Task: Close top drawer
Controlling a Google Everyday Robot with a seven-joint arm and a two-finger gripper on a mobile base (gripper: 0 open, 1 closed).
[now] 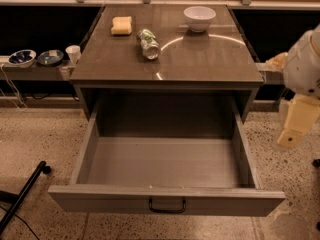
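Note:
The top drawer is pulled far out of the grey-brown cabinet, and its inside is empty. Its flat front panel faces me at the bottom of the view, with a small dark metal handle at its centre. My gripper hangs at the right edge of the view, to the right of the drawer's right side wall and apart from it, at about the height of the cabinet's opening. The lower drawers are hidden under the open one.
On the cabinet top lie a yellow sponge, a metal can on its side and a white bowl. A low shelf at the left holds small bowls and a cup. A dark pole lies on the speckled floor at the bottom left.

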